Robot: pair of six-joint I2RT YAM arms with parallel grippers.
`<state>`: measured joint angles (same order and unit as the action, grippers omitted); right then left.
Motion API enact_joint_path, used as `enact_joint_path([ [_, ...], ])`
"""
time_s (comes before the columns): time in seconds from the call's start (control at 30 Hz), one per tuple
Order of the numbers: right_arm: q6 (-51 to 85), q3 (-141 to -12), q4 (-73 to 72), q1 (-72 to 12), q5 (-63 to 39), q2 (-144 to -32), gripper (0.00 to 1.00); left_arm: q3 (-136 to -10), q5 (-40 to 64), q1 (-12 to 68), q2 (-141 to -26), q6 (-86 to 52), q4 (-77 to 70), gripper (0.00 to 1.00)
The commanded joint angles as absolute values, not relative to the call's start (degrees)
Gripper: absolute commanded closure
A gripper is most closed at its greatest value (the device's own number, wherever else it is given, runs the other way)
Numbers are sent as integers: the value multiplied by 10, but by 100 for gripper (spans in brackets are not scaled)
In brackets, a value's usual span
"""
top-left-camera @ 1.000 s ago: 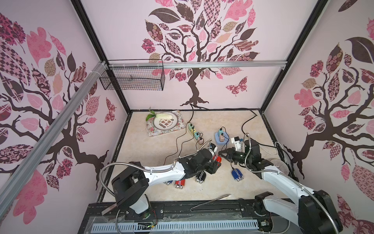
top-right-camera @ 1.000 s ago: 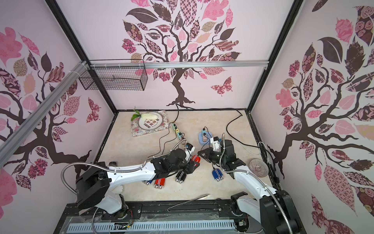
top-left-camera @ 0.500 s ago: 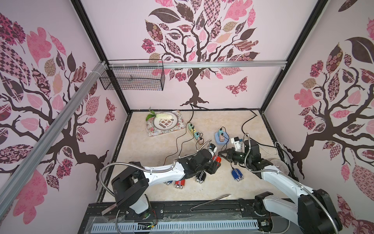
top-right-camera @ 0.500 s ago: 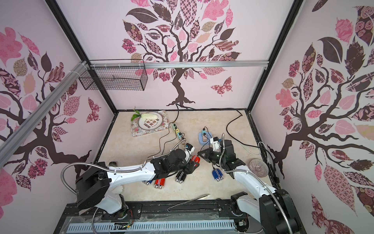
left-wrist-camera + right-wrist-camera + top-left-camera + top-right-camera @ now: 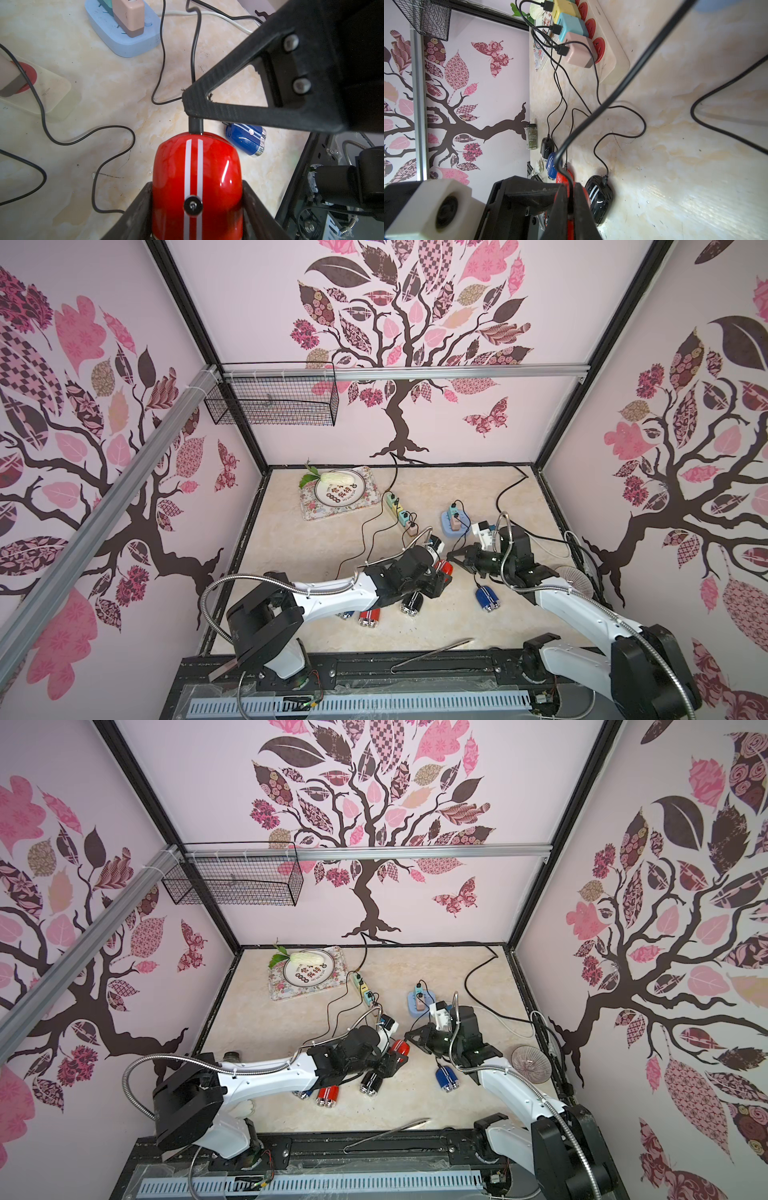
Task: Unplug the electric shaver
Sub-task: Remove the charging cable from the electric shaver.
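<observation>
1. Red and glossy, with two white stripes, the electric shaver (image 5: 197, 162) was held between the fingers of the left claw (image 5: 196, 187), its body filling the half-wide gap.
2. The right claw (image 5: 570, 187) was closed narrow on the charging cable (image 5: 612, 97), right at the black plug (image 5: 195, 124) seated in the shaver's end pointing away from the left claw.
3. The step in hand was judged to be the unplugging itself: both grips were set, and the plug had not yet been drawn out.
4. A straight pull along the plug's axis, directly away from the left claw, was called for next, with the shaver braced. A sideways tug could bend the plug or let the thin cable slip.
5. A blue shaver (image 5: 245, 138) lay on the desk (image 5: 104, 93) near the right claw, apart from it, and needed no handling.
</observation>
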<state>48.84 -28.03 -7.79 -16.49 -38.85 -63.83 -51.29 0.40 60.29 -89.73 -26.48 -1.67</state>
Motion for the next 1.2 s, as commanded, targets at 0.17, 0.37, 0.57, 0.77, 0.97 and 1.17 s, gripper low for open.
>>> enact_joint_path([
  [0.17,468,-316,-62,-166,-369,-647,95,-499,34,603,-875,-252,-40,68],
  [0.37,449,-337,-39,-166,-355,-654,95,-496,39,603,-874,-249,-35,69],
  [0.57,445,-349,-25,-157,-347,-656,96,-492,40,605,-867,-250,-35,69],
  [0.77,445,-352,-26,-142,-353,-660,96,-490,49,605,-866,-248,-35,69],
  [0.97,443,-358,-28,-131,-359,-669,96,-490,57,605,-865,-246,-32,69],
  [1.17,441,-368,-28,-127,-368,-678,96,-496,75,607,-871,-240,-21,69],
])
